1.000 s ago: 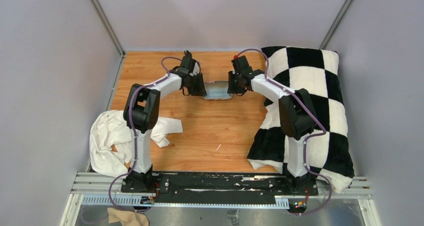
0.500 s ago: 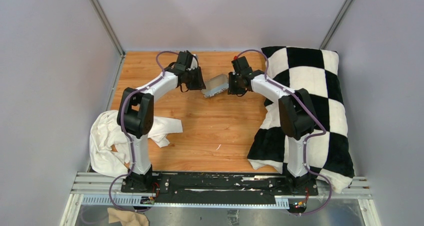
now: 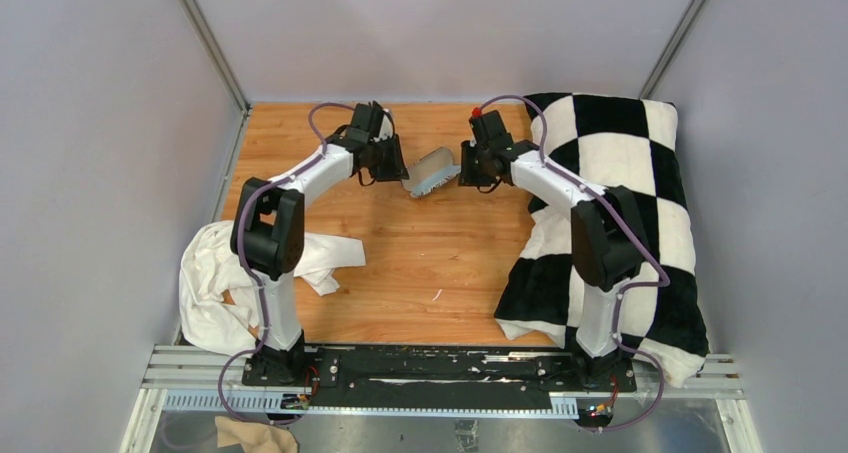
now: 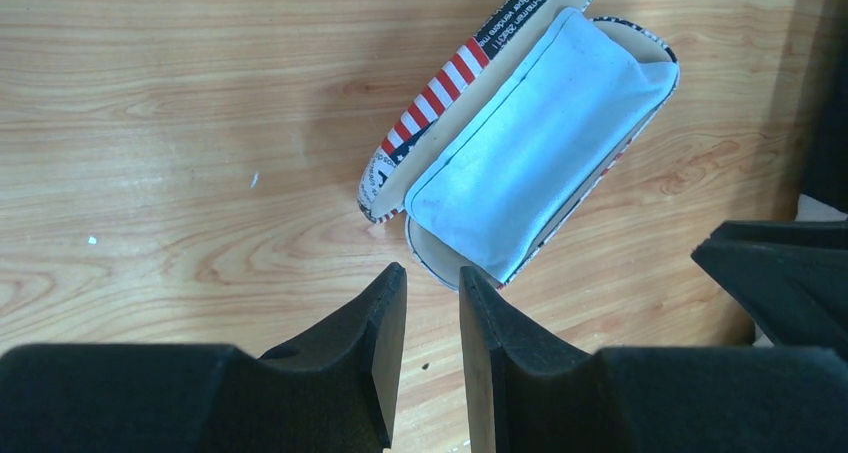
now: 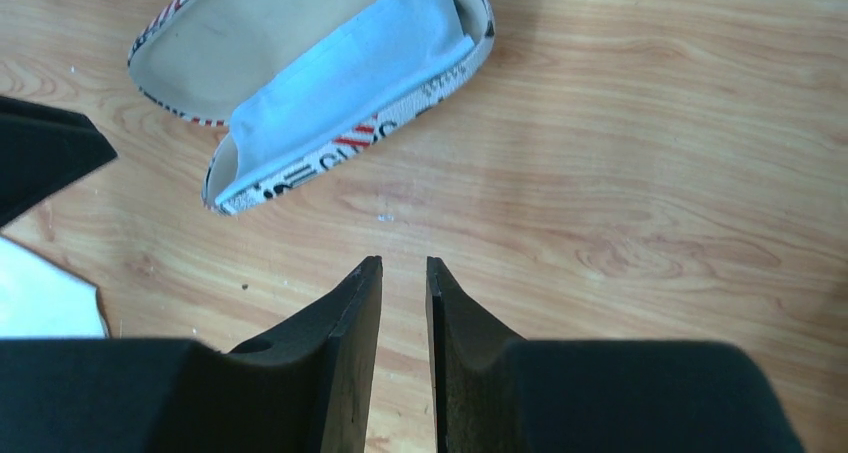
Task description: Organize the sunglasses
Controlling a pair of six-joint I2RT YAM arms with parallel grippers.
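Top external view has the open case [image 3: 432,171] lying on the counter [image 3: 420,263] at the far middle, between the left tool [image 3: 397,165] and the right tool [image 3: 466,167]. Each is just beside one end of it and neither touches it. That flanking stance reads as two-handed work on the case: one arm to steady, the other to act.

Left wrist view shows the lid with its striped edge swung open and a light-blue cloth [image 4: 540,133] spread over the lower tray, filling it almost end to end. The sunglasses cannot be seen in any view. If they are in the case they lie under that cloth, and I cannot tell whether they do. A cloth laid on top would suit that, as a cover for the lenses before the lid comes down.

Both tools have their fingers nearly together with a slim gap and nothing between them — empty, and pointed at bare wood short of the case.

A checkered blanket [image 3: 620,193] lies along the right side, and a white garment [image 3: 215,273] lies crumpled near the left base — both well apart from the case
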